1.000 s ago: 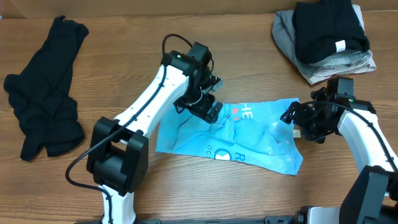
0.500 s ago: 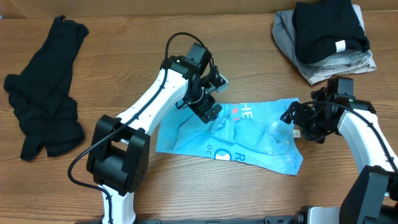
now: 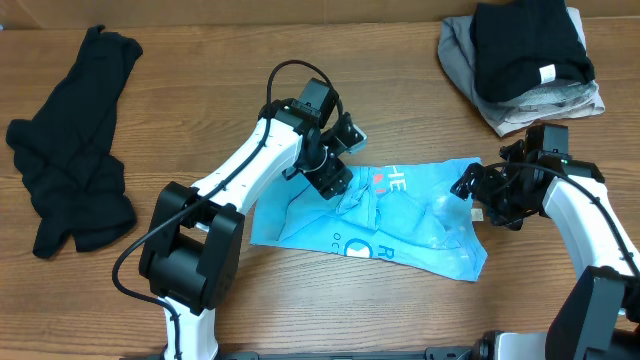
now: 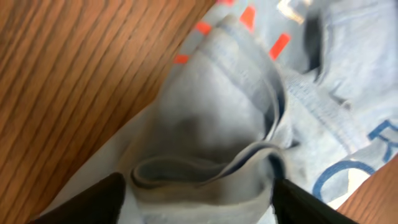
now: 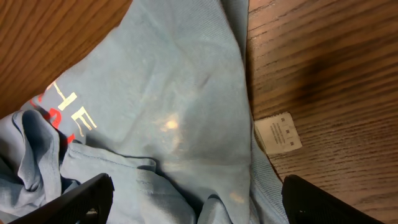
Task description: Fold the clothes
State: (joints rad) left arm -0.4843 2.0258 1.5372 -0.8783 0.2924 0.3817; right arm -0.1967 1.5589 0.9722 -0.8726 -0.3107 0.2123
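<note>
Two hands attend the light blue T-shirt (image 3: 400,215) at mid-desk. Left hand (image 3: 335,178), fingers apart, straddles a raised fold at the shirt's upper left edge; right hand (image 3: 470,195), fingers likewise apart, is poised over its right end near the care label (image 5: 278,134). The shirt lies crumpled, so folding is judged barely begun. A black garment (image 3: 530,45) stacked on a grey one (image 3: 465,55) looks finished; another black garment (image 3: 70,180) lies unfolded far left. Bare desk (image 3: 200,80) around the shirt leaves room
</note>
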